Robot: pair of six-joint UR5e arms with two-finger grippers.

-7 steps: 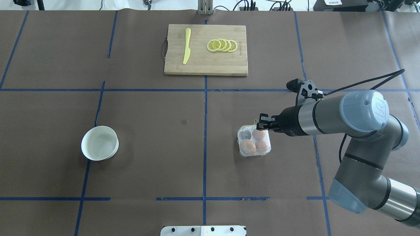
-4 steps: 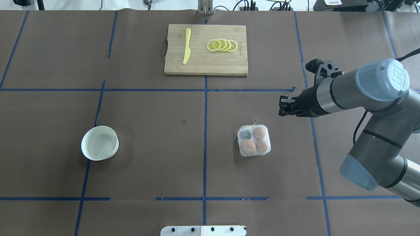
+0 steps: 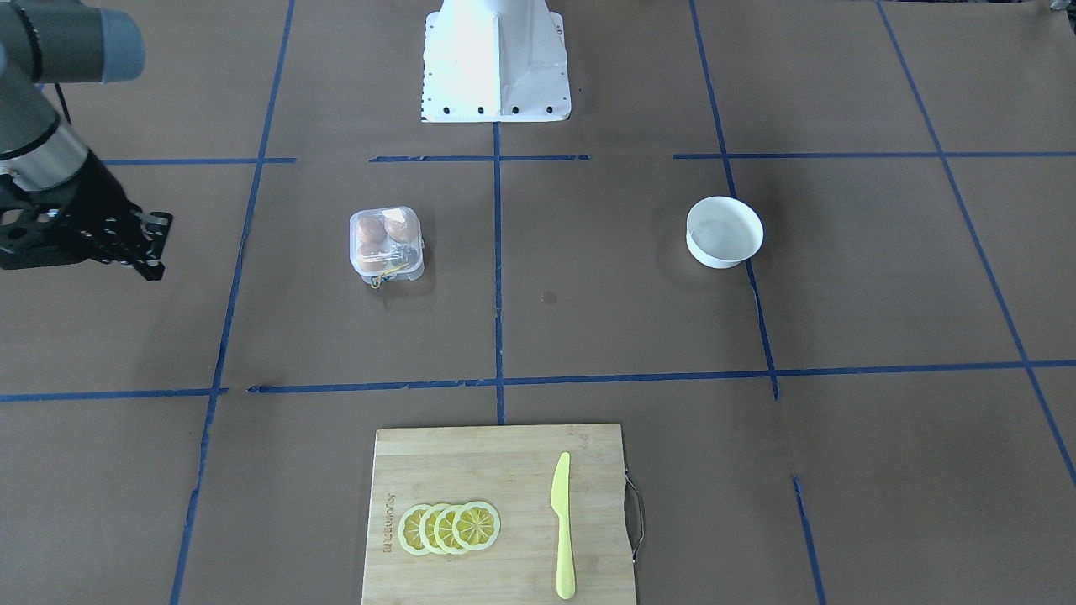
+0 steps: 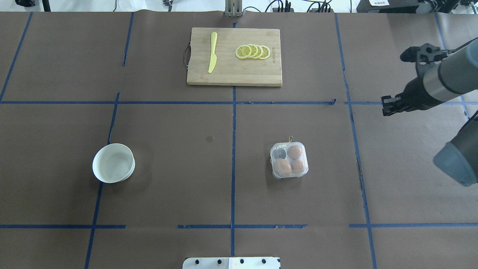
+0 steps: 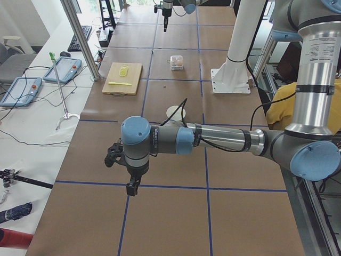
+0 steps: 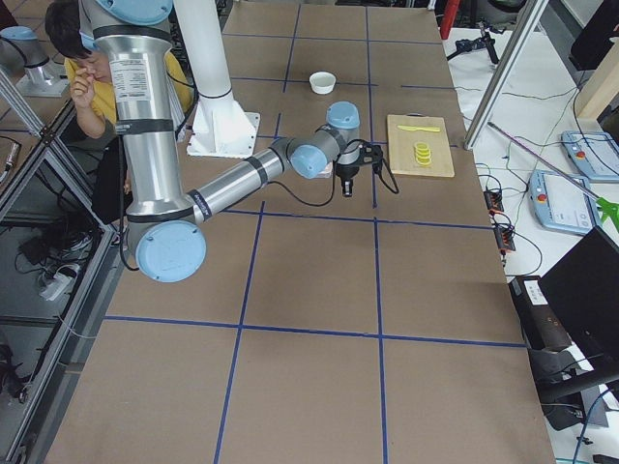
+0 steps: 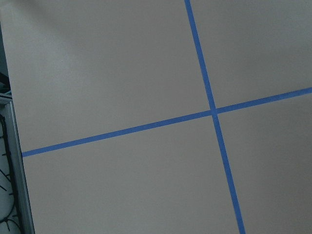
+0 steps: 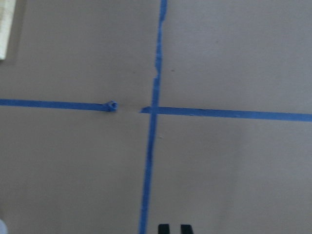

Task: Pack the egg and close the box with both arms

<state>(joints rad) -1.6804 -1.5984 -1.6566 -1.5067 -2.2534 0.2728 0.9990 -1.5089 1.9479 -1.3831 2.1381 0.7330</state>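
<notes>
The clear box (image 4: pixel 289 160) stands right of the table's middle with its lid down; it also shows in the front view (image 3: pixel 386 244). Three alike brown eggs lie in it, one being the egg (image 4: pixel 294 152); the fourth cell looks empty. My right gripper (image 4: pixel 386 106) hangs over bare table far right of the box, empty, with its fingertips (image 8: pixel 163 229) close together and shut. It also shows in the front view (image 3: pixel 155 244). My left gripper (image 5: pixel 131 188) shows only in the exterior left view, far from the box; I cannot tell whether it is open.
A white bowl (image 4: pixel 113 163) stands at the left. A wooden cutting board (image 4: pixel 234 73) at the far middle holds a yellow knife (image 4: pixel 212 52) and lemon slices (image 4: pixel 253 51). The white pedestal (image 3: pixel 496 59) is at the robot's edge.
My right gripper has left the box's top edge and moved away to the right and toward the far side. The box and eggs have stayed put.
</notes>
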